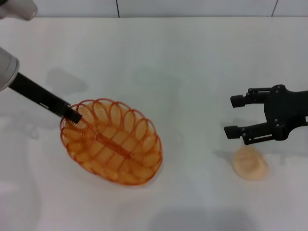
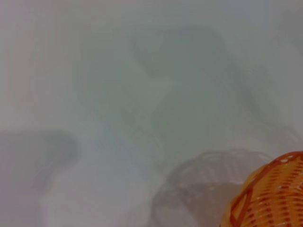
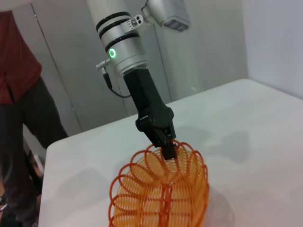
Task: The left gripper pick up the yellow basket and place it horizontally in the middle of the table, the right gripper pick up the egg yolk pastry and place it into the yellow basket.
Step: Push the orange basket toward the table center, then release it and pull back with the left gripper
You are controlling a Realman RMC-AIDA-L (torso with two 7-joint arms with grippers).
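Yellow basket [image 1: 111, 142]: oval, orange-yellow wire, looped scalloped rim, base with a straight central bar and cross ribs. It sits on the table [image 1: 183, 62] with its long axis slanting away from the left gripper, one end under that claw's tip and the other end pointing toward the near edge. In the right wrist view the basket [image 3: 161, 194] looks to rest with its base on the surface, though contact under the gripped end cannot be made out.

Left gripper [image 1: 73, 114]: black claw on a slim black arm, which runs back to a white segment with dark bands and a green light (seen plainly in the right wrist view). Its fingers [image 3: 168, 150] are pinched together on a rim loop at the basket's end, grasping the wire. The left wrist view catches only a corner of the basket [image 2: 272, 196] against bare tabletop.

Egg yolk pastry [image 1: 250, 163]: small, round, pale cream dome, lying on the table just below the right gripper's nearer finger and well apart from the basket.

Right gripper [image 1: 233, 116]: black claw reaching in from the right edge, fingers spread wide and holding nothing, tips pointing toward the basket. It is not touching the pastry.

Person [image 3: 21, 118]: stands beyond the table's far corner, behind the left arm, in a dark red top and dark trousers.
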